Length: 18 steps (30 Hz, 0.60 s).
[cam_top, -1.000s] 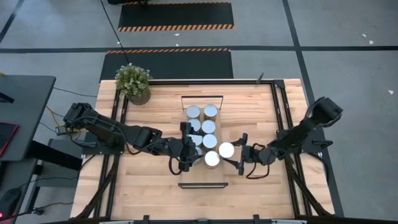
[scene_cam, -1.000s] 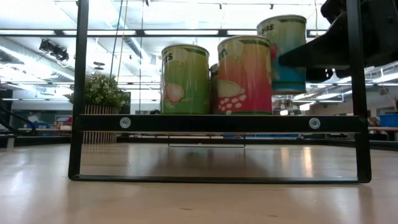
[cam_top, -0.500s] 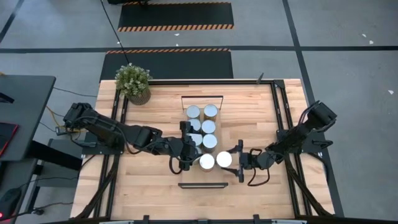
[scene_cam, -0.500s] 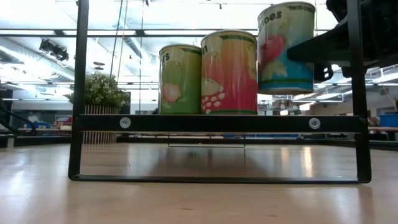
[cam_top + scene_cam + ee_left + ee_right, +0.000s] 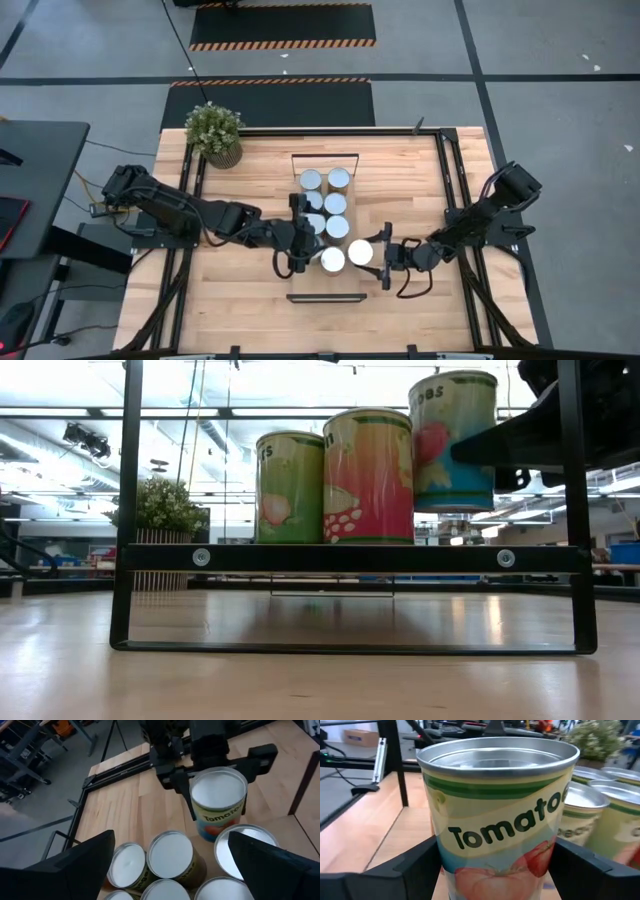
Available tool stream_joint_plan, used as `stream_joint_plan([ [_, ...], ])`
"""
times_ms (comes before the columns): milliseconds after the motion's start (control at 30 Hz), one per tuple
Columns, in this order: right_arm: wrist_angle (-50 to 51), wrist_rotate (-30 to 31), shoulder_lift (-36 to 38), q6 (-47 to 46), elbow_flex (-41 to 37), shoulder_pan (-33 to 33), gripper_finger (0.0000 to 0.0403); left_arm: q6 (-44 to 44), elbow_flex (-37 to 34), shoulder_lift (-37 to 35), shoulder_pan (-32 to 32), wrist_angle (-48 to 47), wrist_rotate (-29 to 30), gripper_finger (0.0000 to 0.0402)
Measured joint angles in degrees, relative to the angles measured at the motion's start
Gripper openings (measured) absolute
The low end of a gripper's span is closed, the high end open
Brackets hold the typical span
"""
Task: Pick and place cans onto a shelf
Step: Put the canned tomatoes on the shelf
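Observation:
The shelf (image 5: 325,292) lies along the table's middle, a black bar at each short end; it also shows in the low view (image 5: 350,557). Several silver-topped cans (image 5: 335,203) stand on it in two rows. My right gripper (image 5: 374,256) is shut on a tomato can (image 5: 360,253) beside the nearest standing can (image 5: 332,259), above the shelf's near right part. My left gripper (image 5: 298,242) is open at the shelf's left side, its fingers (image 5: 75,867) spread wide before the cans (image 5: 170,855). My right gripper pinches the tomato can's curved side (image 5: 192,795) between its two fingers, around the middle of its height. The fingers (image 5: 395,870) come level from the table's right. The can is upright and lifted clear, its bottom (image 5: 453,508) above the shelf board.
A potted plant (image 5: 214,133) stands at the table's far left corner. Black frame rails run along the table's left (image 5: 185,200) and right (image 5: 452,200) sides. Bare wood lies near the table's front edge (image 5: 330,325).
My right gripper has carried the tomato can toward the table's near edge and slightly left, keeping it upright and above the shelf. The nearest standing can has slid a little toward the table's left.

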<state>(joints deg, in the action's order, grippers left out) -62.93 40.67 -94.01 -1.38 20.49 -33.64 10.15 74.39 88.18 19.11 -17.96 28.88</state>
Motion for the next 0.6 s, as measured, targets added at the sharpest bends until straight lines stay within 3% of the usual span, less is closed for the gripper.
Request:
stream_joint_plan([
  [233, 0.4, -8.87, -5.48, 2.06, 5.58, -0.16, 0.0325, 1.01, 0.0, -0.02, -0.19, -0.91, 0.0, 0.0396],
  [467, 1.33, 0.98, -2.94, 5.89, 5.01, -3.48, 0.0325, -4.55, 0.0, -0.02, -0.19, -6.86, -1.9, 0.0396],
  [600, 2.84, 0.91, -3.57, 3.4, 5.03, -2.09, 0.0325, -7.6, 0.0, 0.16, -0.3, -10.45, -4.84, 0.0396],
])
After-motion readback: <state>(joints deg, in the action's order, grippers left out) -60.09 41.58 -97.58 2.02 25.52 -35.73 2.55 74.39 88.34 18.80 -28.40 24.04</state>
